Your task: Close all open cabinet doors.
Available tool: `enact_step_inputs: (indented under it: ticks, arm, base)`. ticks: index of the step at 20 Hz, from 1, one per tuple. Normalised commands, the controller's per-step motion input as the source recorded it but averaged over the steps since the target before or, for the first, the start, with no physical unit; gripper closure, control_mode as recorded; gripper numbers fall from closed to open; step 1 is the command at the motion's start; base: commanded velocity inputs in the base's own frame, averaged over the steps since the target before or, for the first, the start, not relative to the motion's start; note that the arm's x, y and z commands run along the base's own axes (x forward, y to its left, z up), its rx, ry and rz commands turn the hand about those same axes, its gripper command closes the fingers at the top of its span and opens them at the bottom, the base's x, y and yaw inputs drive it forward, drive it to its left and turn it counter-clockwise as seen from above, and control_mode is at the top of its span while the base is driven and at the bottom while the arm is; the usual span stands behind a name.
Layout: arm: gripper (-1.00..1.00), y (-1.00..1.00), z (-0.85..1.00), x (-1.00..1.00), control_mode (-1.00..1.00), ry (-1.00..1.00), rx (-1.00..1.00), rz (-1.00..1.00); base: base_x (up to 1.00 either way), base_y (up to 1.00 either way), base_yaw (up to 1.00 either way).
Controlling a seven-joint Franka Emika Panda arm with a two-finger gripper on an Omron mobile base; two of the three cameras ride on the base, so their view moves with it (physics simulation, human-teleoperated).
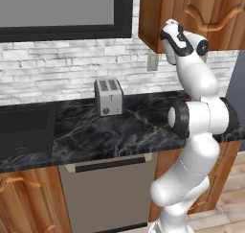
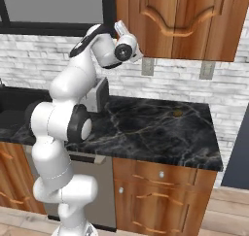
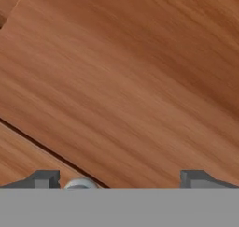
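Your arm rises from its base in front of the desk (image 1: 119, 131), bends at a dark elbow joint and reaches up and forward, so the hand sits right at the lower edge of the cabinet doors (image 2: 180, 21), at their window-side corner. From the hand camera, you look straight at reddish-brown wood grain from very close, with a dark seam running diagonally across the lower left.

The pincer (image 3: 119, 180) is released: its two finger tips (image 3: 44, 179) stand wide apart at the bottom of the hand view, with bare wood between them and nothing held. A small silver knob (image 3: 80, 184) peeks up just beside the left tip; you cannot tell whether the tip touches it.

The cabinet doors hang on the wall above the desk, to the right of the dark-framed window (image 1: 62, 11). A toaster (image 1: 108, 97) stands on the desk below the window, against the brick wall.
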Motion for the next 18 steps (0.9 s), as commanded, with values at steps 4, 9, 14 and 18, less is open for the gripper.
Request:
enact_step_inputs:
  ticks: [4, 9, 14, 18]
  arm:
    - [-1.00, 0.00, -0.03, 0.91, -1.00, 0.01, 0.00, -0.09]
    - [-1.00, 0.00, -0.02, 0.57, -1.00, 0.01, 0.00, -0.06]
    - [-1.00, 0.00, 0.00, -0.69, -1.00, 0.05, 0.00, 0.00]
    - [-1.00, 0.00, 0.09, -1.00, -1.00, 0.08, 0.03, -0.01]
  base:
    - [0.00, 0.00, 0.00]
    - [0.00, 0.00, 0.00]
    - [0.00, 0.00, 0.00]
    - [0.00, 0.00, 0.00]
